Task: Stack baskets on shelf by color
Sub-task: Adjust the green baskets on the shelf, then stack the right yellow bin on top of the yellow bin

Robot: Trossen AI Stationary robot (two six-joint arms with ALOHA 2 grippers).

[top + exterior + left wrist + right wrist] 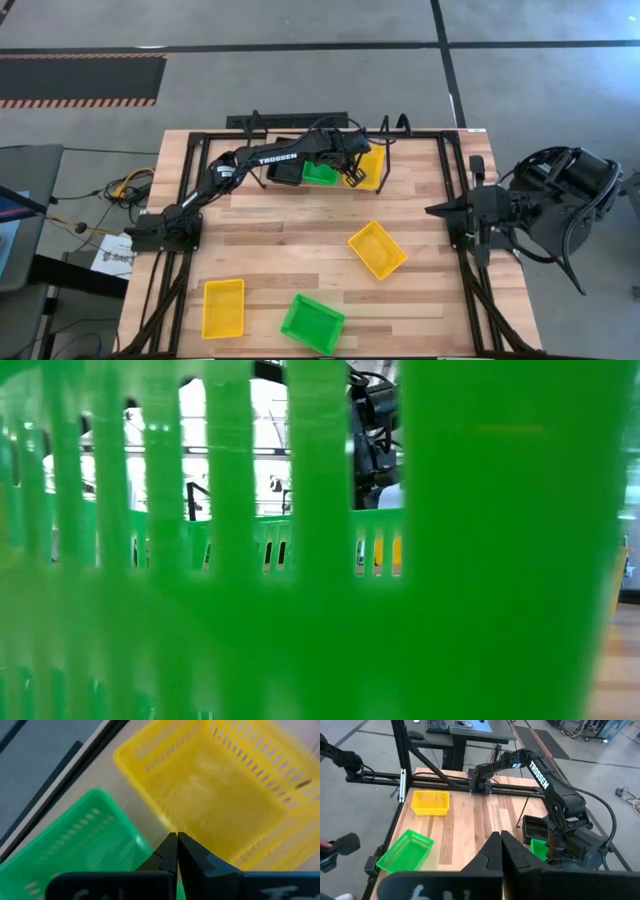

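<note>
At the table's far edge, a black basket (285, 172), a green basket (320, 173) and a yellow basket (368, 168) stand side by side by the shelf's black wire loops (396, 126). My left gripper (176, 839) is shut above the gap between the green basket (75, 845) and the yellow basket (225, 795), right at the yellow one's rim. Three baskets rest on their bottoms on the tabletop: yellow (377, 249), yellow (223, 307), green (312, 322). My right gripper (500, 837) is shut and held high over the table's right edge. My left gripper's shut fingertips slant down from the near side at the corner of the yellow basket's rim (167, 827), next to the green basket. I cannot tell whether they touch the rim. The basket stands upright on its bottom.
A green basket (300, 560) sits right in front of the low camera and fills that view. The black rail frame (455, 200) runs along the table's sides. Bare wood lies in the table's middle (290, 240).
</note>
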